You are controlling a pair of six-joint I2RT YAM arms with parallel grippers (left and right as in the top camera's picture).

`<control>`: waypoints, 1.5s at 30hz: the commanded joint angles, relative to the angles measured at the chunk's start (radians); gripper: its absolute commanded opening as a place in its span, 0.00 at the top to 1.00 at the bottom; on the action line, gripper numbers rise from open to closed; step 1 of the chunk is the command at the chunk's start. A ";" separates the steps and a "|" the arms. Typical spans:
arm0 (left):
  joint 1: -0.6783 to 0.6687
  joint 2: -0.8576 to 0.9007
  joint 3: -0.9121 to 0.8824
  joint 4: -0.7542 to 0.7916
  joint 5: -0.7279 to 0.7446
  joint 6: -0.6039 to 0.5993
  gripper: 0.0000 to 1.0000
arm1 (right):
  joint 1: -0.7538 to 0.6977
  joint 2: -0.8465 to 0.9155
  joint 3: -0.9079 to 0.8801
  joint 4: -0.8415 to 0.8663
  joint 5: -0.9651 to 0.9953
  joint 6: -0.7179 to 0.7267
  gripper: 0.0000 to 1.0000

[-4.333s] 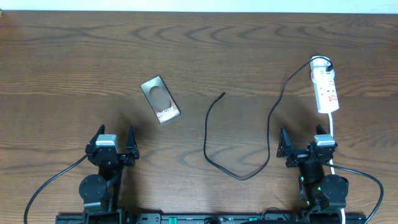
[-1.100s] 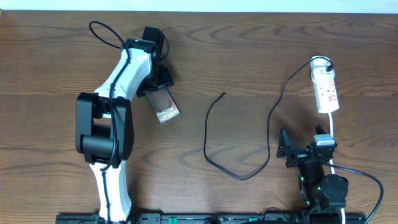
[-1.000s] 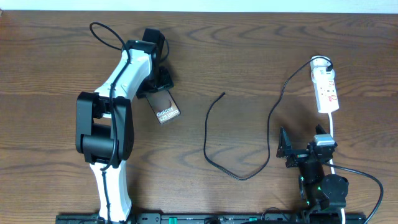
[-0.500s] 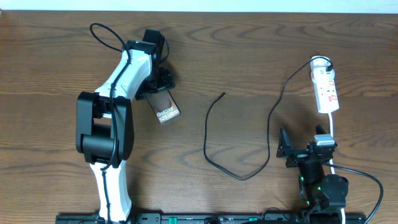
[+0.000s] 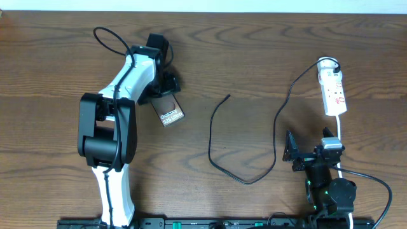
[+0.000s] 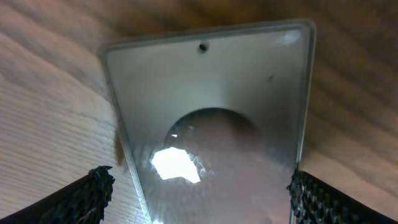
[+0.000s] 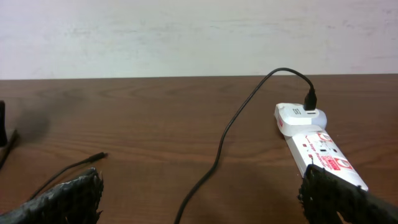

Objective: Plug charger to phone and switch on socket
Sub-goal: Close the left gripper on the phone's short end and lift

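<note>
The phone (image 5: 170, 113) lies flat at the table's left centre, with white "Galaxy" lettering showing. My left gripper (image 5: 163, 89) is over the phone's far end. In the left wrist view the phone (image 6: 211, 93) fills the frame, and the left gripper (image 6: 202, 186) is open with one finger on each long side. The black charger cable (image 5: 212, 137) loops over the middle of the table, and its plug tip (image 5: 227, 97) lies free, apart from the phone. The white socket strip (image 5: 333, 92) lies at the far right. My right gripper (image 5: 310, 149) is open and empty near the front edge.
The cable's other end goes into a white adapter (image 5: 327, 64) at the strip's far end. The strip's thick white cord (image 5: 339, 130) runs toward the right arm. In the right wrist view the strip (image 7: 317, 146), cable (image 7: 230, 130) and plug tip (image 7: 99, 157) lie ahead of the gripper (image 7: 205, 205).
The left arm has come from its parked place at the front to the phone, and over the last second it shifted only slightly. The phone, the cable and the right arm have not moved.
</note>
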 commanded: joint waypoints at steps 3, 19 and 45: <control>0.005 0.016 -0.049 0.011 -0.004 -0.018 0.07 | -0.002 -0.002 -0.001 -0.003 -0.006 -0.001 0.01; 0.005 0.016 -0.051 -0.024 0.073 -0.035 0.08 | -0.002 -0.002 -0.001 -0.003 -0.006 -0.001 0.01; 0.005 -0.004 -0.039 -0.012 0.069 0.057 0.34 | -0.002 -0.002 -0.001 -0.003 -0.006 -0.001 0.01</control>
